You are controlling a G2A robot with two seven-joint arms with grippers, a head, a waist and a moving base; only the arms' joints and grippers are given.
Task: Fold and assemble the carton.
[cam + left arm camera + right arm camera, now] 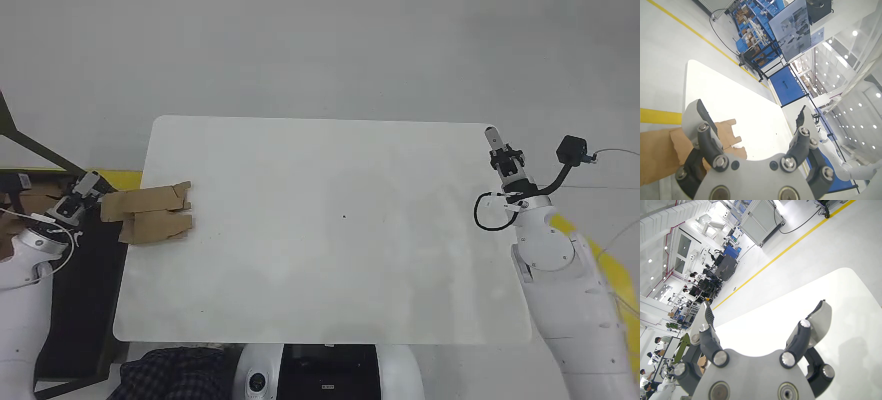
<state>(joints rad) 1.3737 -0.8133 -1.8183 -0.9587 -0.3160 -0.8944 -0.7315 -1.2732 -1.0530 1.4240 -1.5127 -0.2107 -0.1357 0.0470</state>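
Note:
A flat brown carton (pixel 152 213) lies across the left edge of the white table (pixel 330 230), partly hanging off it. My left gripper (pixel 80 192) hovers just off that edge, beside the carton's outer end. In the left wrist view the left gripper (pixel 751 111) is open, with the carton (pixel 725 132) below and behind one finger and nothing between the fingers. My right gripper (pixel 503 155) is at the table's far right edge, far from the carton. In the right wrist view the right gripper (pixel 764 309) stands open above bare tabletop (pixel 791 306).
A black surface (pixel 85 300) lies beside the table on the left, under the left arm. A black cable (pixel 487 212) loops by the right arm's wrist. A small dark speck (pixel 344 215) marks the table's middle.

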